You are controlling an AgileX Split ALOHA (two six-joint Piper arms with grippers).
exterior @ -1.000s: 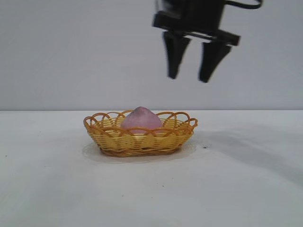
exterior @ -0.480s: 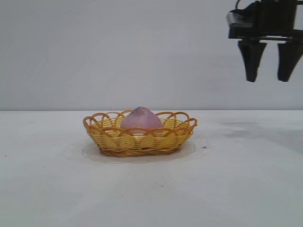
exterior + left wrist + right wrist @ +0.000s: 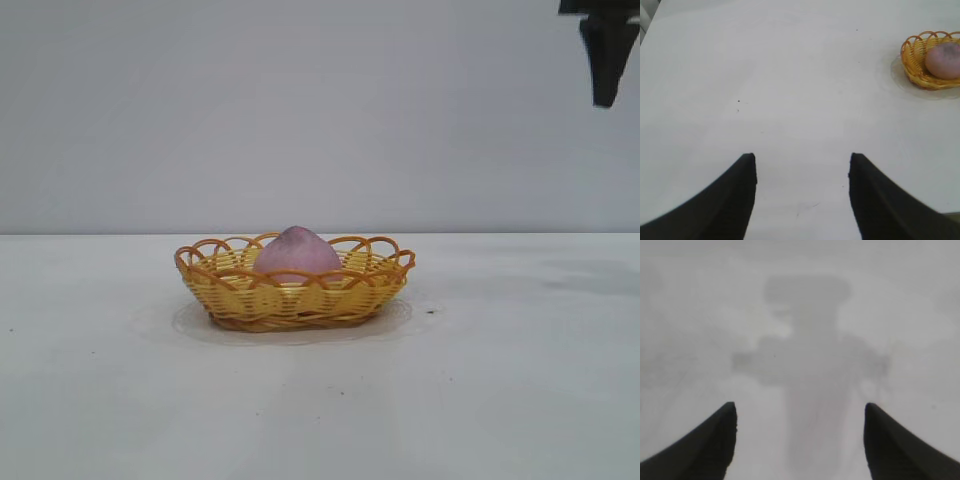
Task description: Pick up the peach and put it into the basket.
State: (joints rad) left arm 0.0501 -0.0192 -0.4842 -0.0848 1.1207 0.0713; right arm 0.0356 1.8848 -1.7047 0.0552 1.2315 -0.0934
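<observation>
The right claw shows only as one dark finger at the far two o'clock corner of the exterior view, high above the table and well apart from the basket. In its own wrist view, the right claw has its two dark fingertips spread wide with nothing between them, only bare white table and the arm's blurred shadow below. Compared with a second ago, when it hung just above and to the right of the basket, it has drawn off toward the right edge and risen.

The left claw is seen only in its own wrist view, its fingers about half spread and empty, angled down over bare table, with the basket far off toward two o'clock in that picture.

The peach sits inside the basket, roughly at its middle, its pointed top rising above the looped orange-brown rim. The basket rests flat on the white table near the centre of the exterior view, with a plain pale wall behind.
</observation>
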